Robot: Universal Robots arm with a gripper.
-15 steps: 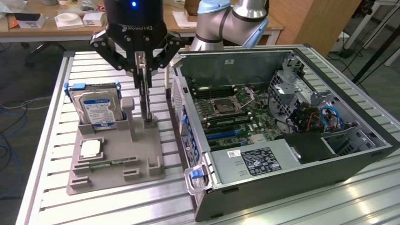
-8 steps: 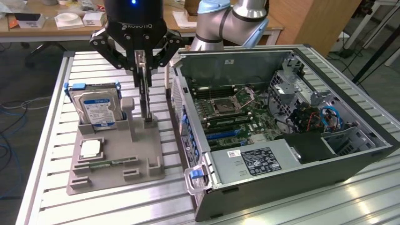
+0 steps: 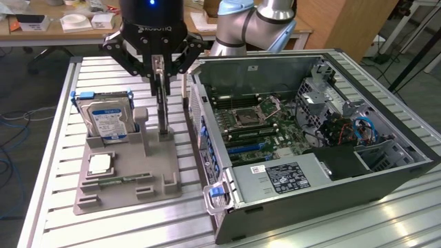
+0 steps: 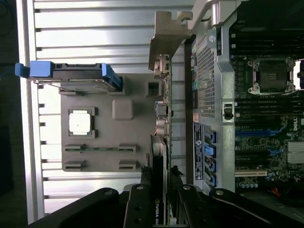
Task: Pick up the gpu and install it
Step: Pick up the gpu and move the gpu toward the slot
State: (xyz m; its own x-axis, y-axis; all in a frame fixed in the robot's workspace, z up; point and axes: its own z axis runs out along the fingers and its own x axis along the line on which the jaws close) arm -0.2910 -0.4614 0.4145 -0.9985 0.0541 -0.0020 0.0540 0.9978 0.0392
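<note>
Fingers (image 3: 177,59) (image 4: 137,204) sit narrow, closed on the gpu (image 3: 162,103) (image 4: 160,156), one pad on each flat face near its top edge. Gpu stands upright on edge, a thin dark board. The wrist view shows it edge-on w/ a printed label by the fingers and its silver bracket (image 4: 166,38) at the end away from them. Its lower end meets a slotted post of the grey holder (image 3: 113,196) (image 4: 107,130); can't tell whether it's seated there or just clear. Same holder carries a hard drive (image 3: 103,116) (image 4: 71,76) in a blue caddy, upright, on the exterior view's left of the gpu, apart from it w/ a grey block btwn. Toward the holder's near end lie a square silver chip (image 3: 101,164) (image 4: 80,122), flat, and a narrow green memory stick (image 3: 125,179) (image 4: 102,148) in a slot beside it. Holder rests on a slatted metal bench (image 3: 55,155) (image 4: 95,33). Just beside the holder, on the exterior view's right, an open pc case (image 3: 331,206) (image 4: 209,61) lies on its side. Its motherboard (image 3: 265,121) (image 4: 266,123) faces up w/ a bare processor socket (image 3: 246,118) (image 4: 273,76) and blue slot clips. A labelled power supply (image 3: 282,178) sits at the near end, w/ blue cables (image 3: 365,129) by the drive cage. Arm (image 3: 255,20), grey w/ a blue joint cap, rises behind the case.
</note>
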